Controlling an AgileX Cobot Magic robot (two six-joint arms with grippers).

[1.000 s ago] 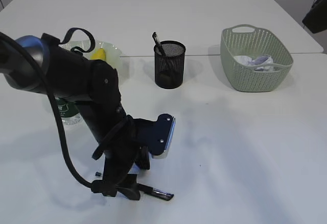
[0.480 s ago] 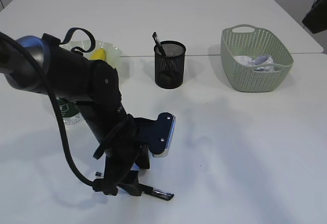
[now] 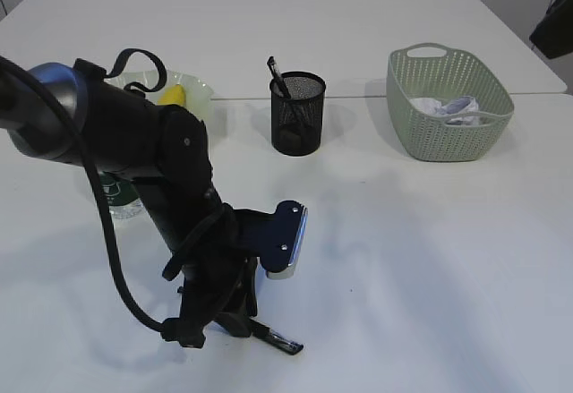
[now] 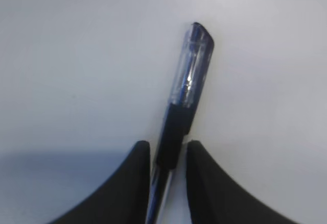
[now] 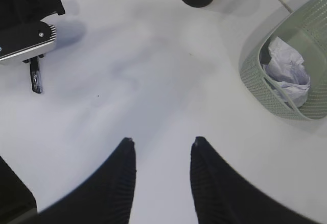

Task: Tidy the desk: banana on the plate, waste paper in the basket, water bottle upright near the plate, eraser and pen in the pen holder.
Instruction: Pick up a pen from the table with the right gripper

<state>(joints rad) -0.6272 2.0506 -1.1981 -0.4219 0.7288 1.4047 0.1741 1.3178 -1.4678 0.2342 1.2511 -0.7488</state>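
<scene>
So the left gripper is down at the desk with its two black fingers pinched in close on either side of the pen — the barrel runs right between them. Whether they're fully clamped on it I honestly can't tell; the gap looks about pen-width and the pen lies flat on the white surface, its clear capped end sticking out past the fingertips. In the exterior view the pen's tip pokes out at the near edge of the desk, under the big black left arm.

The right gripper hangs above bare tabletop, part open, holding nothing.

Further out: the waste paper sits inside the basket at the far right, and the pen holder stands mid-desk with another pen in it. The banana is on the plate far left, and the water bottle is mostly hidden behind the arm — just beside the plate.
</scene>
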